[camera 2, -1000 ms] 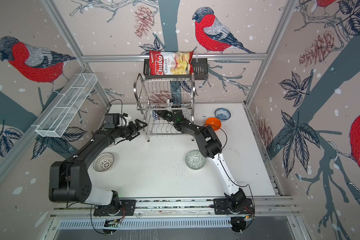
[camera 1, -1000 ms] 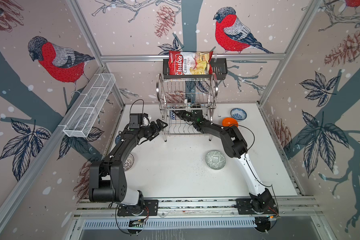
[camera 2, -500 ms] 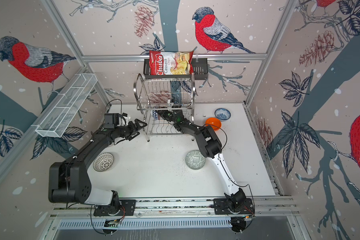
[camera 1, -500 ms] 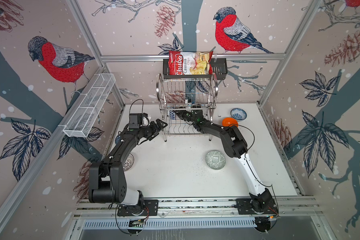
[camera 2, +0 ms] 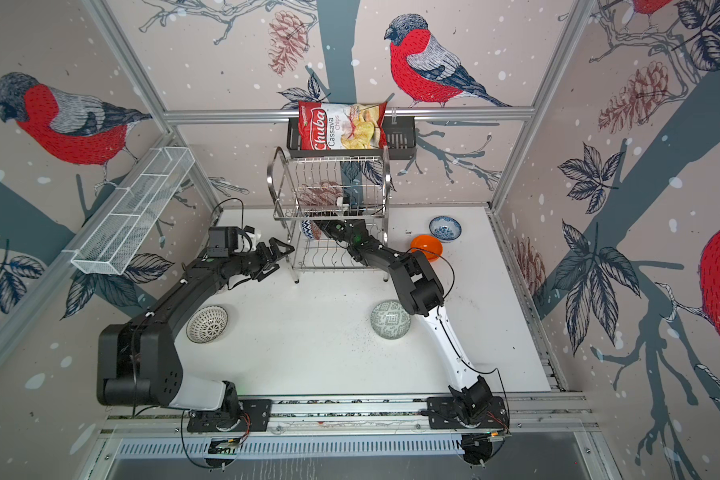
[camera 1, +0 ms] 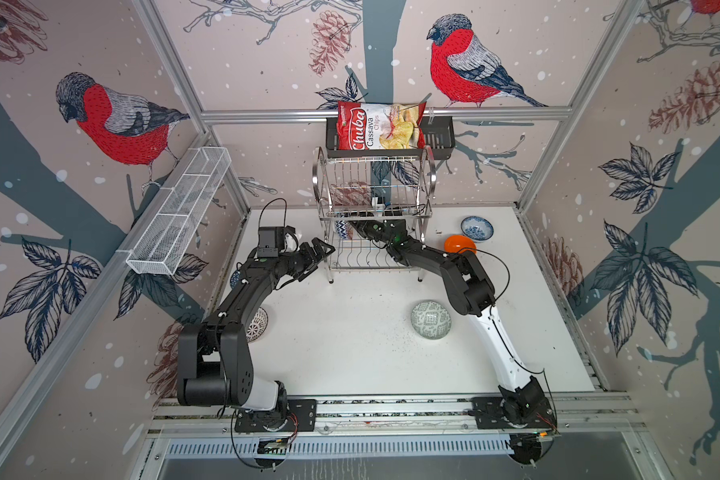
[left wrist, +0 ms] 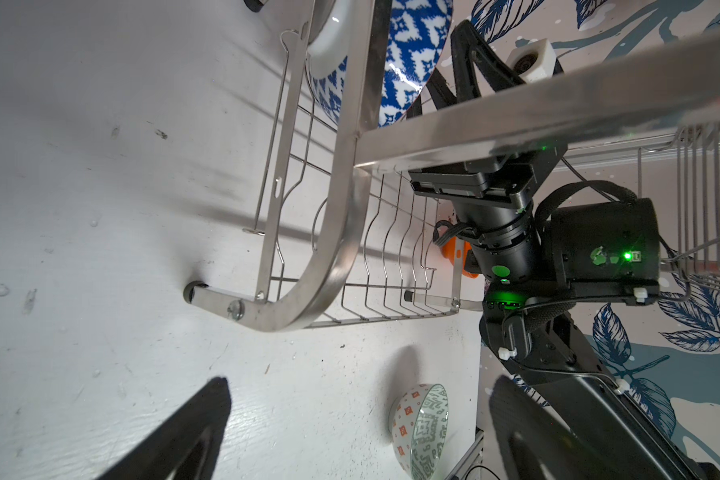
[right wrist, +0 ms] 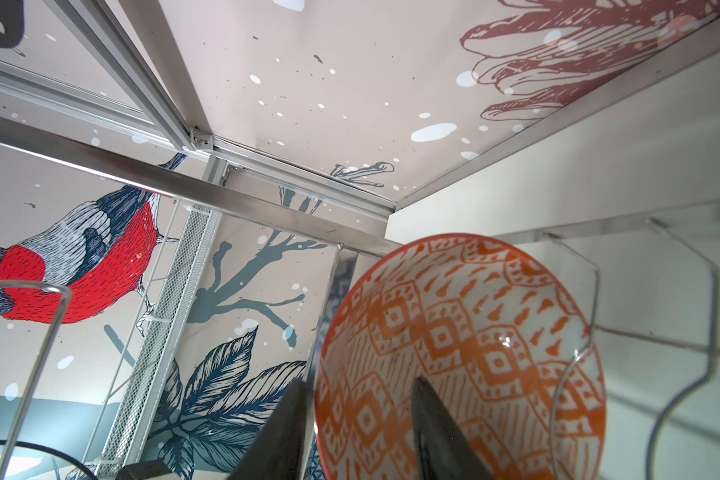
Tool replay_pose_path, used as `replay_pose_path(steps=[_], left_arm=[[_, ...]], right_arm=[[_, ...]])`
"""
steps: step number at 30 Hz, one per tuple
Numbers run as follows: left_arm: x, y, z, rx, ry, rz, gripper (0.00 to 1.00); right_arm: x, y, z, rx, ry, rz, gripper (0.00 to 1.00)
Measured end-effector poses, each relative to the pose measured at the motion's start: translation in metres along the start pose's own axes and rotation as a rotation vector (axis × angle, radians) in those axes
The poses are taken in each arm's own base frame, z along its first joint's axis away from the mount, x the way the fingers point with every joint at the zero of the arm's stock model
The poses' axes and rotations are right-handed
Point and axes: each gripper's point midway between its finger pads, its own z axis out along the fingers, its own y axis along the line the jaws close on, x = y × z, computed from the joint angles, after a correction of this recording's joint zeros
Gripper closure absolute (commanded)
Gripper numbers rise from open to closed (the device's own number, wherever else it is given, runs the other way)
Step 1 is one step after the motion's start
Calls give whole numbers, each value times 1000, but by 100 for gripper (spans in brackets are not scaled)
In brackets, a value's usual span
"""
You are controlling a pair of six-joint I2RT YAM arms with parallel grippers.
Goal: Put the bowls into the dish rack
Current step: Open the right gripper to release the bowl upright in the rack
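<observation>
Dish rack stands at twelve o'clock on the bench. Right pincer is deep in its lower tier, beside the dark blue bowl. Left pincer hangs spread wide at the rack's eight o'clock. Grey-green bowl sits at five o'clock.

Cameras: four views.
Both top views overlook my whole table; my wrist views sit close at the dish rack.

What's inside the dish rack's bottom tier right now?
In the dish rack, a blue-patterned bowl stands on edge at one end, orange-patterned inside, the right gripper straddling its rim. The arm covers part of that tier.
</observation>
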Motion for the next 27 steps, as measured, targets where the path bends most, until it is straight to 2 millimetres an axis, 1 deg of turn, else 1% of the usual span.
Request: replay_pose_path(steps=[6, 8, 11, 15, 19, 27], left_arm=[[0, 0, 0, 0, 0, 0, 2], [3, 3, 1, -3, 3, -4, 2], [6, 6, 1, -10, 11, -12, 3], [7, 6, 0, -9, 9, -12, 2], [9, 7, -1, -10, 9, -13, 3], [13, 8, -2, -10, 11, -15, 3]], right_arm=[[-4, 11, -1, -20, -14, -7, 56], [-5, 16, -1, -27, -19, -11, 55], [-3, 18, -2, -32, -24, -9, 55], [2, 16, -5, -23, -23, 17, 54], [3, 22, -10, -28, -29, 20, 53], [15, 26, -21, -29, -20, 37, 47]])
